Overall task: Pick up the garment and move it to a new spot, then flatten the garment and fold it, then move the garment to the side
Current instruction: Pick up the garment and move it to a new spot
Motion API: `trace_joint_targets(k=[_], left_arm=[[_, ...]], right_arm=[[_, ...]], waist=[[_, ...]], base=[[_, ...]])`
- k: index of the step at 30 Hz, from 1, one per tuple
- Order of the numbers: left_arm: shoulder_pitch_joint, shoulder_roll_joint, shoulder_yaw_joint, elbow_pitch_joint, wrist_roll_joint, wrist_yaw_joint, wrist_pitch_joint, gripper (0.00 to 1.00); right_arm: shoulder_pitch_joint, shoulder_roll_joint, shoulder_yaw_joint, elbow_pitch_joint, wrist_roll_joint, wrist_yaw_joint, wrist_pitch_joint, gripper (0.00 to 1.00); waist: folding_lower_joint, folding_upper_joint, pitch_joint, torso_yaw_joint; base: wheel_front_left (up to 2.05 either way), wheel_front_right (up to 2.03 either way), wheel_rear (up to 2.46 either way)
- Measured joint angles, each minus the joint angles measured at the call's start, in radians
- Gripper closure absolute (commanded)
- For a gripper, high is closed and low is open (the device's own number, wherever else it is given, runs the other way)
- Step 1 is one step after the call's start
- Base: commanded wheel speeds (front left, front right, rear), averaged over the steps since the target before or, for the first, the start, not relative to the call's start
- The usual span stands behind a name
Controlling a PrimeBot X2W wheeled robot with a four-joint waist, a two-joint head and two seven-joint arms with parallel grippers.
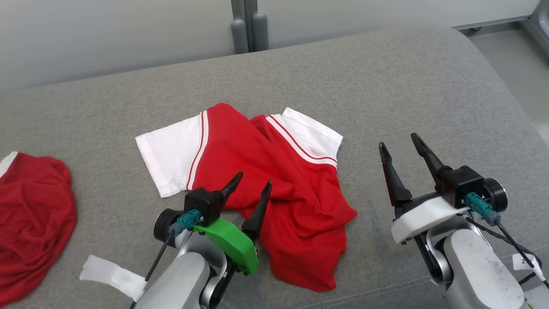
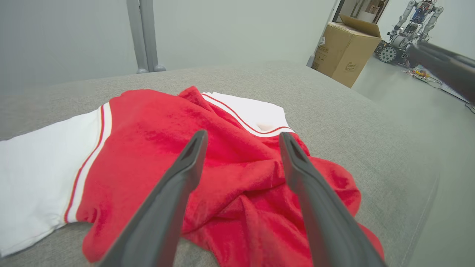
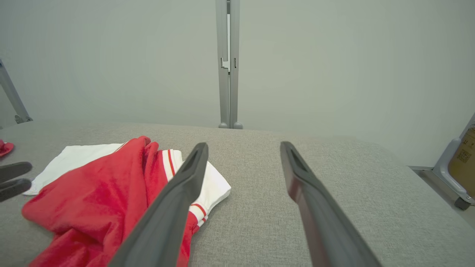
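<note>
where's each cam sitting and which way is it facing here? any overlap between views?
Head view: on the head, facing forward-down at the red-and-white garment on the grey cushion; left gripper and right gripper at bottom, open.
Left wrist view: on the left wrist, facing along its fingers at the garment's red part.
Right wrist view: on the right wrist, facing across bare cushion to the wall; its fingers, garment at left.
Shared: all show the garment; right wrist view also catches the left gripper's tips.
</note>
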Motion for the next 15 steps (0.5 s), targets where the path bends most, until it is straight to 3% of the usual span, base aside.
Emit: trace_joint_targets(k=[7, 15], left_arm=[[0.011, 0.004, 0.04, -0.046, 0.001, 0.039, -0.012, 0.0], [0.014, 0.008, 0.046, -0.101, 0.013, 0.054, -0.016, 0.0]], right_arm=[[-0.004, -0.01, 0.015, 0.058, 0.002, 0.035, 0.011, 0.0], [-0.086, -0.033, 0.035, 0.108, 0.002, 0.077, 0.057, 0.0]], waist=[[0.0, 0.0, -0.005, 0.034], [0.0, 0.0, 0.012, 0.082]], base=[[0.0, 0.0, 0.0], [0.0, 0.0, 0.0]])
